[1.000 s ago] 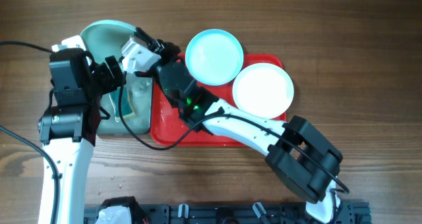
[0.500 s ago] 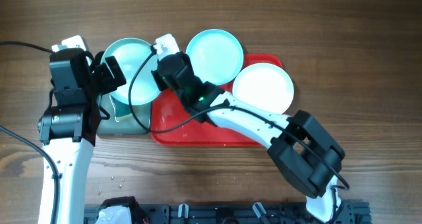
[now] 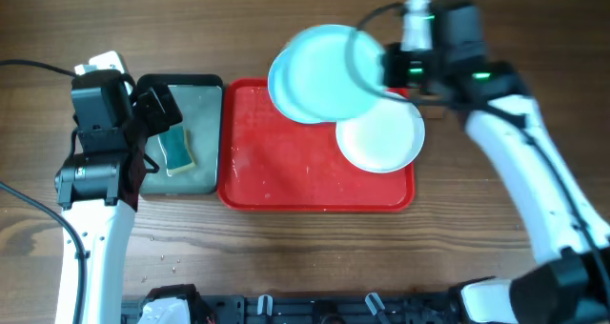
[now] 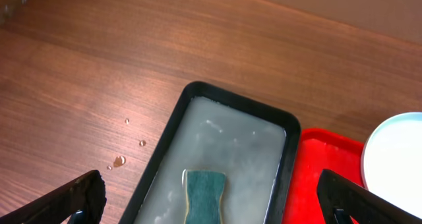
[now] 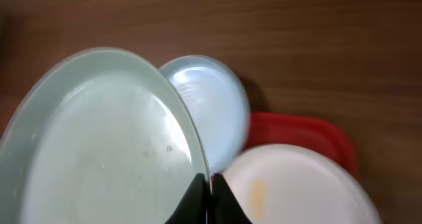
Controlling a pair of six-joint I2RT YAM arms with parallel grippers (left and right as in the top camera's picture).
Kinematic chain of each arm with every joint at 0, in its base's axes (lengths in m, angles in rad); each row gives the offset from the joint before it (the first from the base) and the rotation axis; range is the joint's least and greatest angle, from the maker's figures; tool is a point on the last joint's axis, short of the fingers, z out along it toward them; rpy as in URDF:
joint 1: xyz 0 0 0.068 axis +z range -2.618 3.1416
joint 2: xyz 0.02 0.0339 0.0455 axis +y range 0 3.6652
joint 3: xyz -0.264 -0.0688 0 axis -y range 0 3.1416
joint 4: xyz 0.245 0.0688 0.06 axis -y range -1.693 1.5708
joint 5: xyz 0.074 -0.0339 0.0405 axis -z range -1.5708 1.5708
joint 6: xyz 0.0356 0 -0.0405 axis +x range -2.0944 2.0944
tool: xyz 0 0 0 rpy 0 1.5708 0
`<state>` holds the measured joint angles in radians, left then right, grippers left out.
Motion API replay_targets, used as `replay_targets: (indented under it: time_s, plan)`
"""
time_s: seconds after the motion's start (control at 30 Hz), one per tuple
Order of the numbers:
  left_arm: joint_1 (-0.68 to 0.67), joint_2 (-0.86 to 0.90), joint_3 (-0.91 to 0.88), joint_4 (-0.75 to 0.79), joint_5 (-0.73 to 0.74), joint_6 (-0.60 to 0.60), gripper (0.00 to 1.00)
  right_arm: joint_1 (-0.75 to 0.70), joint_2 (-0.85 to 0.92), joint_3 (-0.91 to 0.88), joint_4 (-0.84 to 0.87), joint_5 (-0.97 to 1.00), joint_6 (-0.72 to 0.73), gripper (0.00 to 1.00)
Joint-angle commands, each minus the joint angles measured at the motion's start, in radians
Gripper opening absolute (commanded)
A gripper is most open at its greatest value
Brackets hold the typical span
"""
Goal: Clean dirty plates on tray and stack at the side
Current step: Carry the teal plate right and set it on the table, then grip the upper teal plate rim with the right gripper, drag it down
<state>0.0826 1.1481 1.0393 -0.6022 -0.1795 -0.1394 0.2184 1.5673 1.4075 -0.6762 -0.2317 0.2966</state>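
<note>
Pinching the rim of a cyan plate (blurred overhead), the right gripper holds it above the far edge of the red tray, where a second cyan plate rests; the white plate sits in the far right corner. The left gripper hangs spread over the black tray.

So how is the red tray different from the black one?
The red tray is wider; the black tray is narrower. The red tray has a white plate on it; the black tray holds a sponge in cloudy water. Both are rectangles with rounded corners and raised rims.
</note>
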Motion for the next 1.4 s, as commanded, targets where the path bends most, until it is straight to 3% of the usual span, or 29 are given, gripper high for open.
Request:
replay_targets:
  time_s: [0.0,0.1,0.17,0.33,0.63,1.07,1.17,1.2,1.37]
  plan:
    - [0.005,-0.002,0.012,0.003,-0.009,-0.003,1.0,-0.199,-0.061,0.003,-0.103,-0.012,-0.032,0.04]
    - [0.005,-0.002,0.012,0.003,-0.009,-0.003,1.0,-0.342,-0.048,-0.01,-0.169,0.028,-0.031,0.04]
    - [0.005,-0.002,0.012,0.003,-0.009,-0.003,1.0,-0.438,-0.014,-0.011,-0.185,0.157,-0.018,0.04]
    - [0.005,-0.002,0.012,0.003,-0.009,-0.003,1.0,-0.521,0.125,-0.014,-0.18,0.304,0.047,0.04]
    - [0.005,-0.002,0.012,0.003,-0.009,-0.003,1.0,-0.534,0.422,-0.014,-0.147,0.368,0.016,0.04]
    - [0.005,-0.002,0.012,0.003,-0.009,-0.003,1.0,-0.53,0.436,-0.014,-0.19,0.288,-0.177,0.05]
    - [0.005,-0.002,0.012,0.003,-0.009,-0.003,1.0,-0.53,0.435,-0.011,-0.205,0.288,-0.189,0.34]
    - [0.005,-0.002,0.012,0.003,-0.009,-0.003,1.0,-0.53,0.435,-0.001,-0.211,0.286,-0.19,0.51]
    - [0.005,-0.002,0.012,0.003,-0.009,-0.003,1.0,-0.52,0.435,0.246,-0.412,0.012,-0.192,0.64]
